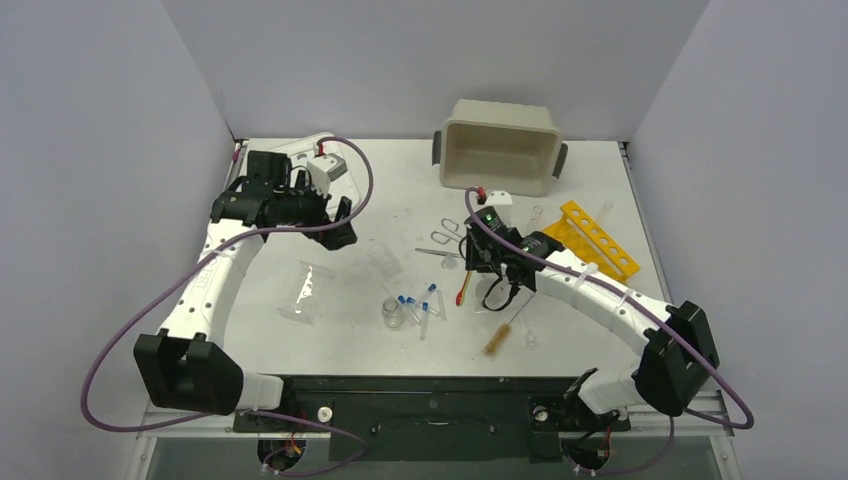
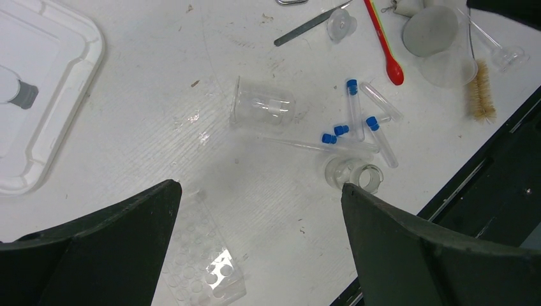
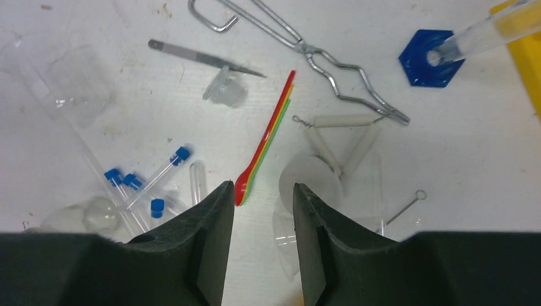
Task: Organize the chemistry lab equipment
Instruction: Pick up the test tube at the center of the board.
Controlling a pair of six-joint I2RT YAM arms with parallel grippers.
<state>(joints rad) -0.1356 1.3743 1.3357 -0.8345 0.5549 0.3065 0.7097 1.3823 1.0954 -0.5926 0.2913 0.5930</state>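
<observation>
Two hands hang empty, left hand spread wide, right hand narrowly parted over a slim red-and-green spatula.

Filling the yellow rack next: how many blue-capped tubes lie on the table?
4 blue-capped tubes, clustered beside the small jar: one farthest from it, one beside that, two with caps side by side at the left. The shortest may be only a cap.

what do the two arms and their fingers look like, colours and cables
Both the left arm and right arm have white shells with chunky black joints, and a purple cable loops along each. A green light glows near the right wrist. The left gripper and right gripper carry broad matte-black fingers.
</observation>
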